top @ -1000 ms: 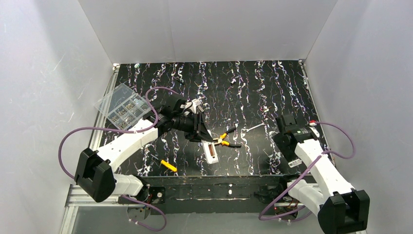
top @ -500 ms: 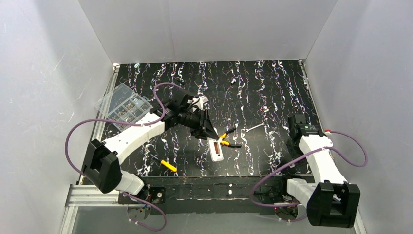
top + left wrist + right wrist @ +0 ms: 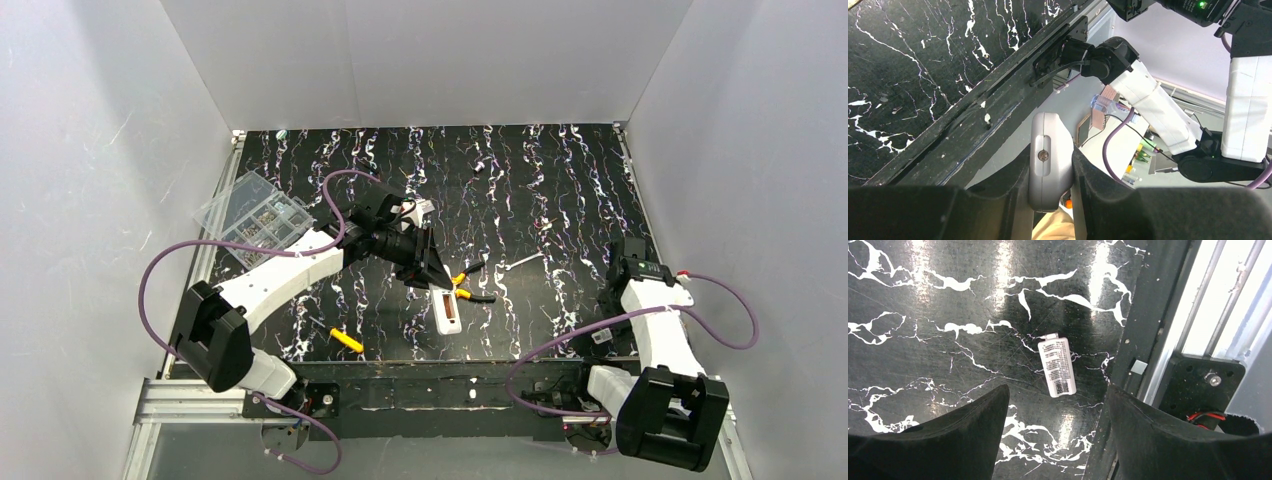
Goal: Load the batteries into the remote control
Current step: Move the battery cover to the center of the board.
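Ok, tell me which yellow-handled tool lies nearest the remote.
The pliers, just right of the remote; the stubby yellow tool lies well to its left.

The left arm (image 3: 285,272) and right arm (image 3: 662,325) had white shells, black joints and looping purple cables (image 3: 1105,147). The left gripper (image 3: 1050,160) and right gripper (image 3: 1055,395) were black. A green light (image 3: 1202,5) glowed on the right arm.

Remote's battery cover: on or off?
Off. The battery cover lies on the table beneath the right gripper, apart from the remote control in the left gripper.
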Tool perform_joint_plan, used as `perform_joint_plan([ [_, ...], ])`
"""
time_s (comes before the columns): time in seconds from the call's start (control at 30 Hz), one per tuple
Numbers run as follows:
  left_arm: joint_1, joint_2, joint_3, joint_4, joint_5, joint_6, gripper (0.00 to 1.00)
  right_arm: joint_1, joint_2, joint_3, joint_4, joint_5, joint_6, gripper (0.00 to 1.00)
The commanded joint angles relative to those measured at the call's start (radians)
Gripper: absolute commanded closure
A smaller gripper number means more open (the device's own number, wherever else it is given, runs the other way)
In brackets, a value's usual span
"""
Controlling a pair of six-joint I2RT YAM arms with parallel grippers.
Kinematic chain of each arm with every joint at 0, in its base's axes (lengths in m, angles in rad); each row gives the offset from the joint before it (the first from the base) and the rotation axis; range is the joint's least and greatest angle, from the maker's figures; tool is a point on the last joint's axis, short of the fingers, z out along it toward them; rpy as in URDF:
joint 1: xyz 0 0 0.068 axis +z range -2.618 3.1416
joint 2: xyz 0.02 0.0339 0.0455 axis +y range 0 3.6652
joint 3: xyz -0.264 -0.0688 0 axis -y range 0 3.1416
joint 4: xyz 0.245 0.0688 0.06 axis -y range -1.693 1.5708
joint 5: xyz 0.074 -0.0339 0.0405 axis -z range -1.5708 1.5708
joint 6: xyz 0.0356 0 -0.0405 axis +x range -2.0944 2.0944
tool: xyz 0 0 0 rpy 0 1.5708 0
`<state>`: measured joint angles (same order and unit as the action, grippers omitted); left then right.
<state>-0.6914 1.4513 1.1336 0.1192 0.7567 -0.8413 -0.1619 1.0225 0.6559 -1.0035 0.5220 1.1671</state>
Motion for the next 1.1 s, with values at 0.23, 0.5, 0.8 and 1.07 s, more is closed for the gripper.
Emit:
perform_joint_plan([
  [0.23, -0.009, 0.011, 0.035, -0.056, 0.061, 0.005, 1.00, -0.048, -0.018, -0.088, 0.217, -0.102, -0.155, 0.21],
  [0.5, -0.009, 0.025, 0.045, -0.062, 0.063, 0.010, 1.00, -0.062, 0.014, -0.107, 0.261, -0.131, -0.154, 0.25],
  [0.8, -0.010, 0.040, 0.058, -0.064, 0.063, 0.007, 1.00, -0.067, -0.016, -0.064, 0.236, -0.136, -0.175, 0.30],
  [1.07, -0.010, 0.050, 0.069, -0.067, 0.067, 0.004, 1.00, -0.067, 0.022, 0.035, 0.043, -0.007, -0.046, 0.45],
])
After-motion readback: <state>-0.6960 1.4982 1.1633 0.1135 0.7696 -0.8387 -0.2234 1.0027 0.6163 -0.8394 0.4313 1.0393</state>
